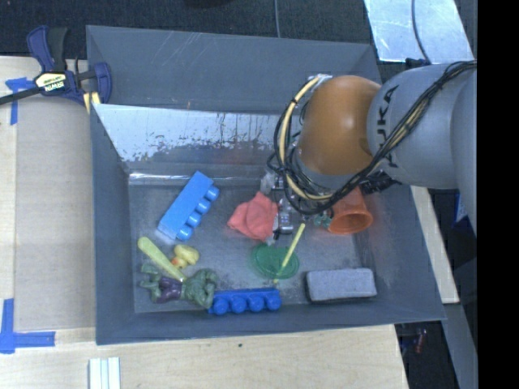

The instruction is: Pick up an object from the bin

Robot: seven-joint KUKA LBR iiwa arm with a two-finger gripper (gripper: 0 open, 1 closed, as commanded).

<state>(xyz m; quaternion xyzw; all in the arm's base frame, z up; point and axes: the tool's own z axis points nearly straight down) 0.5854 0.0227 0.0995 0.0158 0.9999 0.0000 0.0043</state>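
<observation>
Plainly, nothing is lifted yet. Your gripper (284, 215) hangs low, touching or just right of the soft crumpled red lump (251, 217). You cannot tell whether it is apart or together, so the grasp and lift likely remain. Below the lump lies a green plastic disc with a yellow stick (276, 261), and right of it an orange plastic cup (352, 217). The grey metal bin (113, 241) leaves bare floor around the lump.

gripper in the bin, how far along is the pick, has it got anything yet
Done: the gripper is down in the middle of the bin, at the right edge of the pink crumpled thing and just above the green disc. In hand: nothing shows as held. Left: the grasp and the lift; the pink thing and the disc both lie on the bin floor.
</observation>
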